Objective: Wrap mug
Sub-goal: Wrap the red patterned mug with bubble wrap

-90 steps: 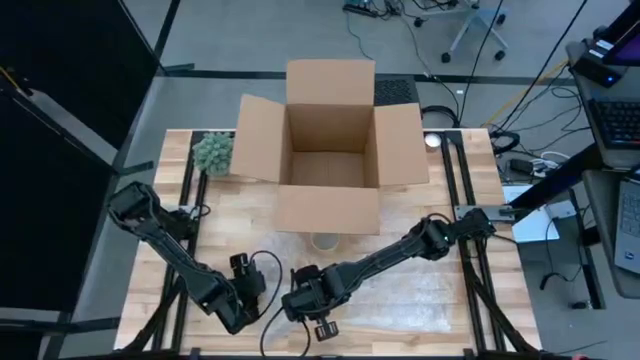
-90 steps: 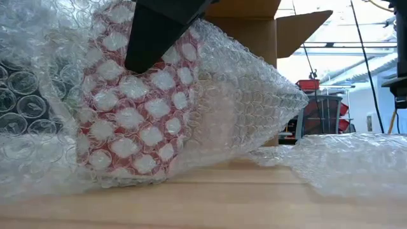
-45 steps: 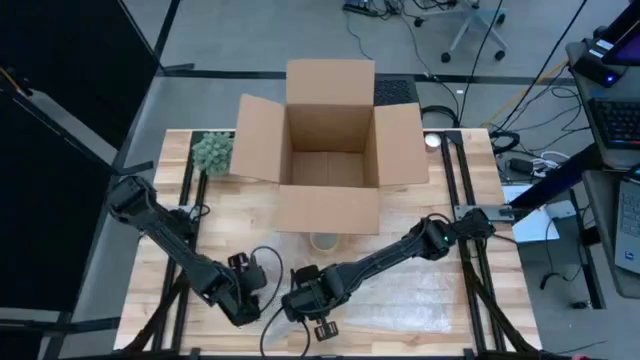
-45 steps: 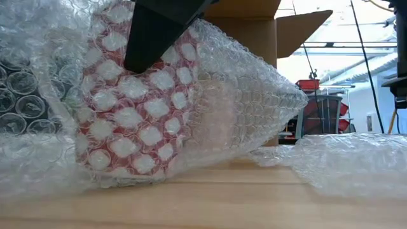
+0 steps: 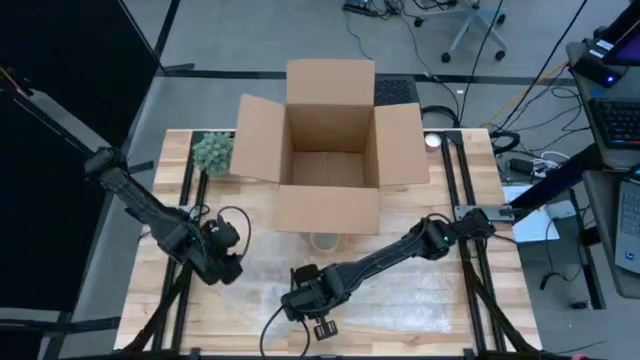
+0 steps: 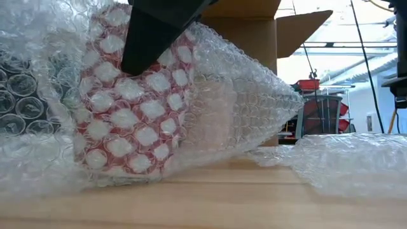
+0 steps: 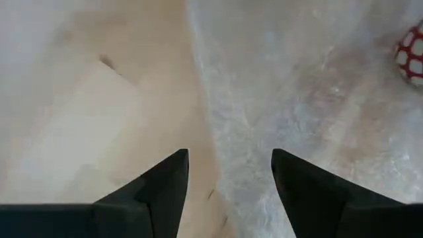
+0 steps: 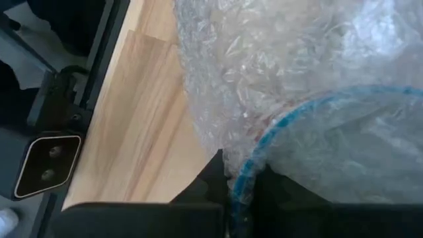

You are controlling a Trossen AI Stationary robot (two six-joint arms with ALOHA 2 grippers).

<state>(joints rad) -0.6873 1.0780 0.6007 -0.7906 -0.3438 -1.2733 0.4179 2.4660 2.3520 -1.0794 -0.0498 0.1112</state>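
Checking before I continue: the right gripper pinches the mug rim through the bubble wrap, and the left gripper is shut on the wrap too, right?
Not quite. The left gripper is open, holding nothing, above the wrap's edge, as the left wrist view shows. The right gripper does pinch the mug rim.

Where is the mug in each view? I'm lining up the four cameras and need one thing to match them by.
High view: hidden under the right gripper, near the table's front edge.
Low view: mug, left of centre, red and white under bubble wrap.
Left wrist view: a sliver at the right edge.
Right wrist view: blue rim at the fingertips.
Shared landmark: the bubble wrap.
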